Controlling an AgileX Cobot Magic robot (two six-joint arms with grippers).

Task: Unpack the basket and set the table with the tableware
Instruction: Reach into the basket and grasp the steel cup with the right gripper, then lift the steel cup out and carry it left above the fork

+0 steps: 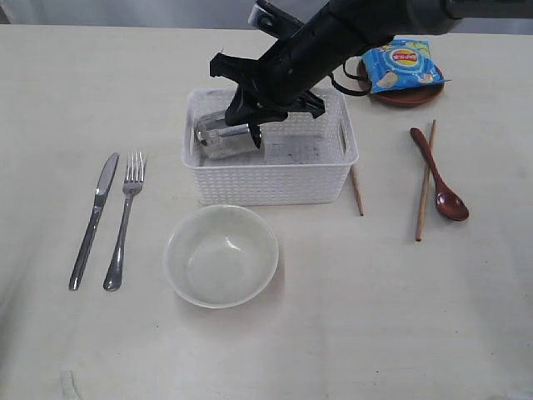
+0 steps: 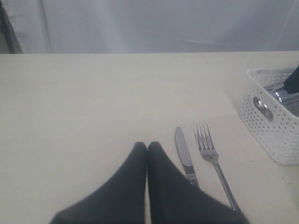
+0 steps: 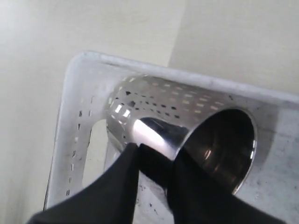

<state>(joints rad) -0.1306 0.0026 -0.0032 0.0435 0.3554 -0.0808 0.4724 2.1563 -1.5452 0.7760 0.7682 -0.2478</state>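
My right pincer (image 3: 140, 149) sits against the steel cup (image 3: 154, 107), which lies sideways in the white basket's (image 1: 275, 185) left end, mid-worktop (image 1: 375, 325). I cannot tell if it grips. My left pincer (image 2: 147, 145) is together.

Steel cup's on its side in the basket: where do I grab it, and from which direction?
Pinch the steel cup by its rim, one finger inside the open mouth, one outside, coming from above. It lies on its side inside the basket, whose walls block a level approach, and its round body would probably slip.
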